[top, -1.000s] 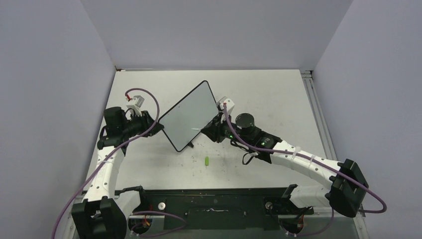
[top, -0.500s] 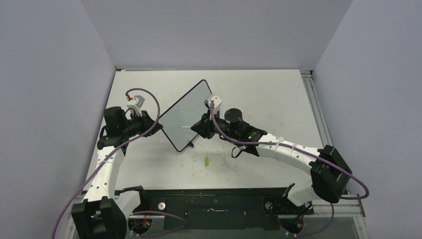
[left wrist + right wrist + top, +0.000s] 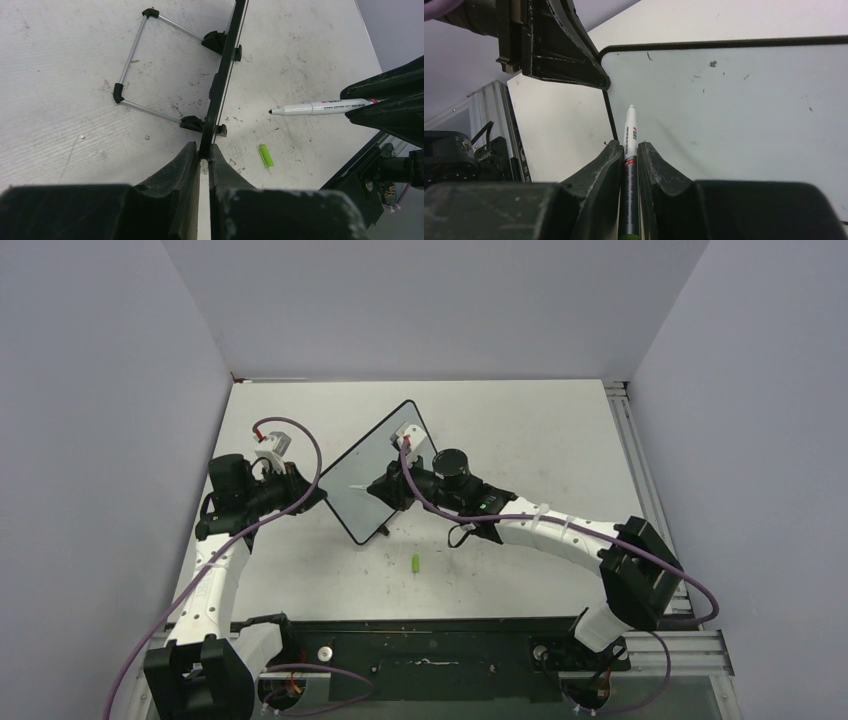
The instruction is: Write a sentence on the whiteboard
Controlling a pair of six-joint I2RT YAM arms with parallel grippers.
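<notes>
One whiteboard (image 3: 350, 485) edge inside the left hand (image 3: 204, 152)

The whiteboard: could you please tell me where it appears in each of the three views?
Top external: the whiteboard sits at centre, between the two arms.
Left wrist: the whiteboard is edge-on, a thin black line running up from the claw.
Right wrist: its pale face fills the right side, beyond the marker.
Shared landmark: the left claw clamped on its edge.

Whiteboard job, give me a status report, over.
Left hand shut on whiteboard edge. Right hand shut on marker, tip short of board. Nothing written yet. Green cap on table, nothing blocking.
</notes>
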